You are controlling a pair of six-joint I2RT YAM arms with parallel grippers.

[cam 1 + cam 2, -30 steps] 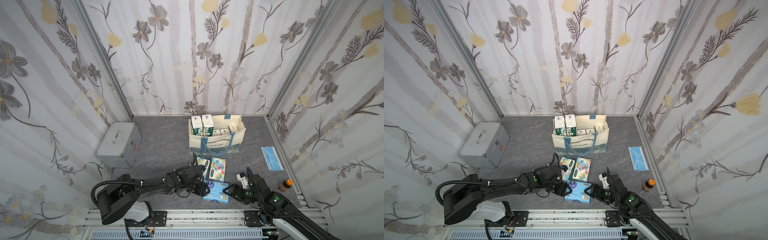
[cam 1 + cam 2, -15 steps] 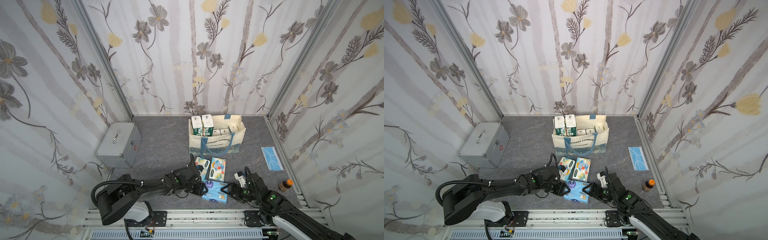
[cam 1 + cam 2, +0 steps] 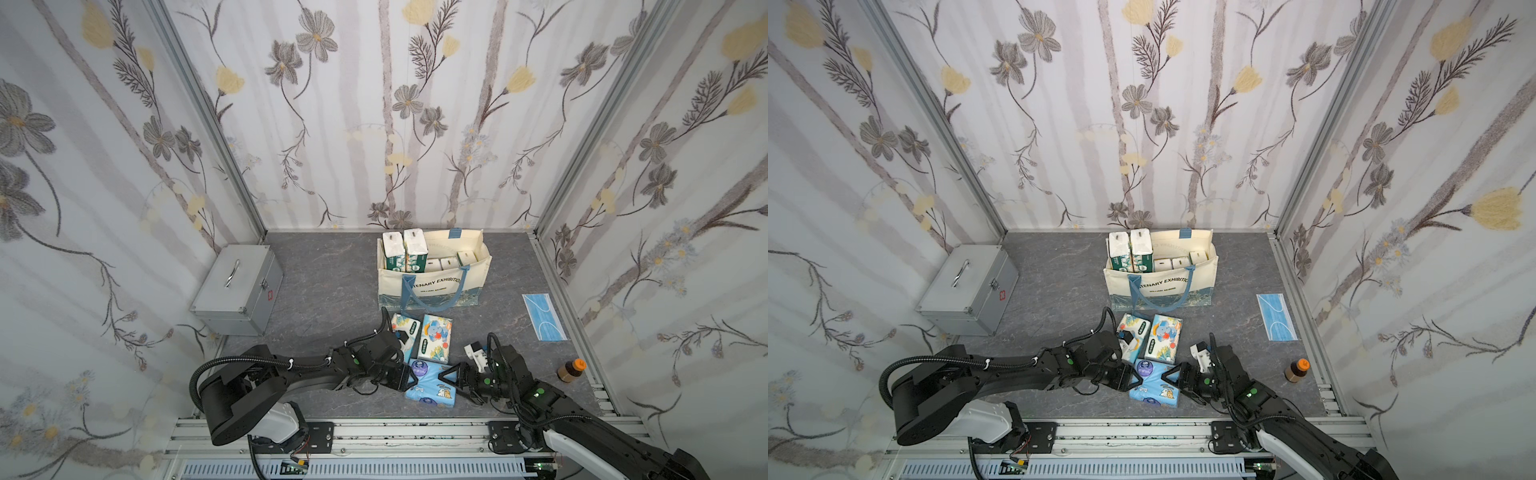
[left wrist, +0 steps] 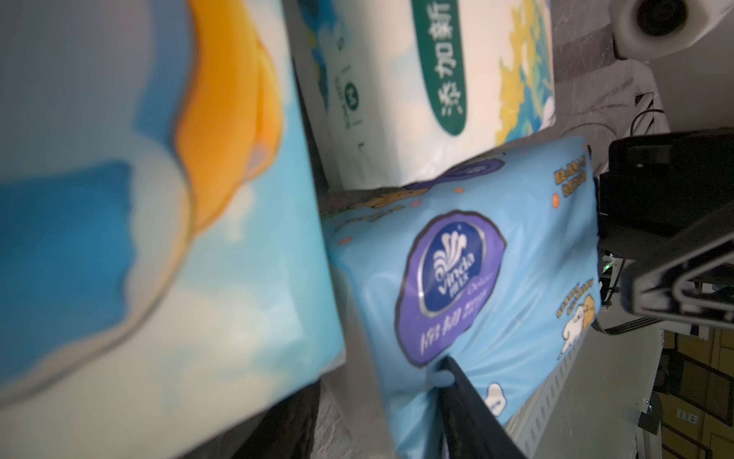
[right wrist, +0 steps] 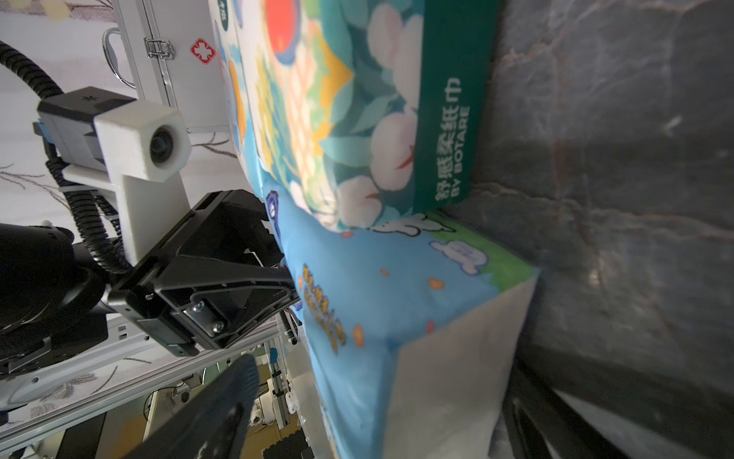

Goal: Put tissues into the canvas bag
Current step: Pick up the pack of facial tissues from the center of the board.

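**A:** At the front edge of the worktop [image 3: 332, 307], what lies between the two arms?

**B:** One light blue pack [image 3: 430, 384] of tissues, lying flat. The left fingers [image 3: 403, 376] meet its left end. In the left wrist view one finger lies against its printed face, but I cannot tell whether they clamp it.

**A:** And the right fingers [image 5: 226, 401]?

**B:** Spread wide, one on each side of the pack's right end, with a gap showing beside one finger.

**A:** Anything else that near?

**B:** A brown bottle [image 3: 571, 370] by the front right corner.

**A:** Just behind the blue pack?

**B:** Two elephant packs [image 3: 435, 343] lie side by side, touching it. The left arm's wrist covers part of the left one.

**A:** Farther back?

**B:** A blue face mask [image 3: 542, 318] lies along the right edge and a grey metal case [image 3: 237, 291] sits by the left edge. The canvas bag [image 3: 432, 291] stands upright between them, its blue handle hanging down the front. Inside, two green-edged packs [image 3: 405, 251] stand tall at its left end, with lower packs [image 3: 446, 264] beside them.
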